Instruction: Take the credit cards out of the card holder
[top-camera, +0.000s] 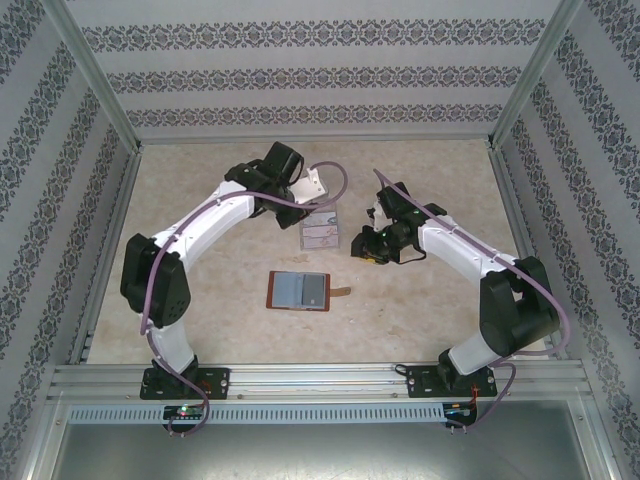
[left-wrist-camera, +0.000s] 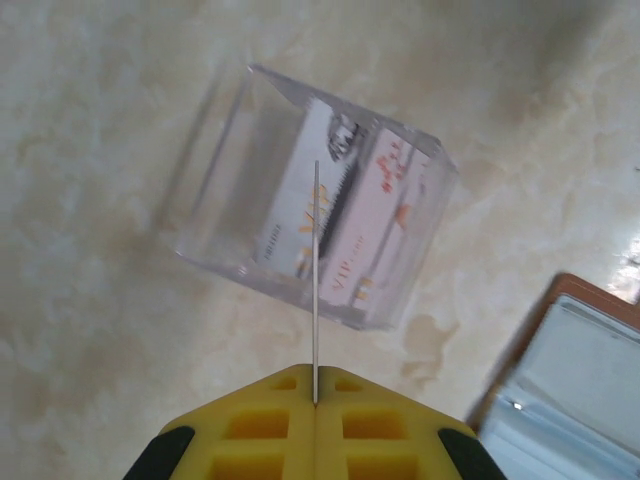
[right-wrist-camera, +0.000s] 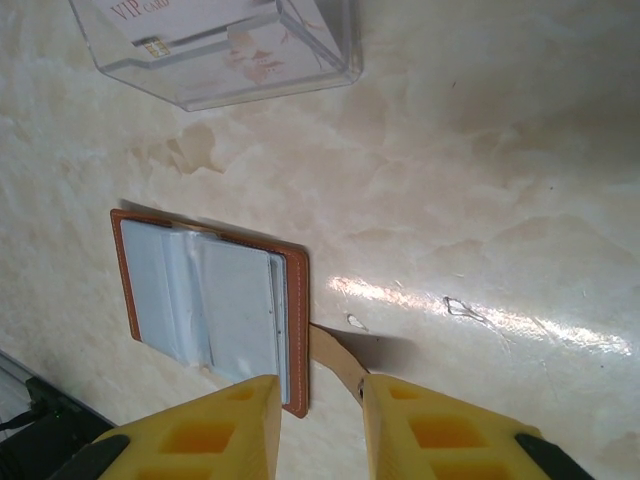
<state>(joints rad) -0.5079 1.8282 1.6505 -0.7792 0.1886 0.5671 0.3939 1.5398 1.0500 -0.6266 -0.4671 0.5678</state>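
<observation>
Card (left-wrist-camera: 315, 290) clenched edge-on in left jaws above box (left-wrist-camera: 215, 200), 12 o'clock of open wallet (top-camera: 300, 291); right jaws part-open, empty. If released off-line, card may be deflected by box rim onto tabletop (left-wrist-camera: 90, 320).

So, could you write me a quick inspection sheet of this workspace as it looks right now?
Surface: beige marbled table, a few faint stains.
Job's things: brown wallet lies open and flat; one card held edge-on over a clear box; more cards inside the box.
Clutter: nothing seen.
Grippers: left fingers shut on the card; right fingers open, empty, near the wallet's strap.
Cables: a purple cable runs along each arm.
Surroundings: patterned walls, metal frame.
</observation>
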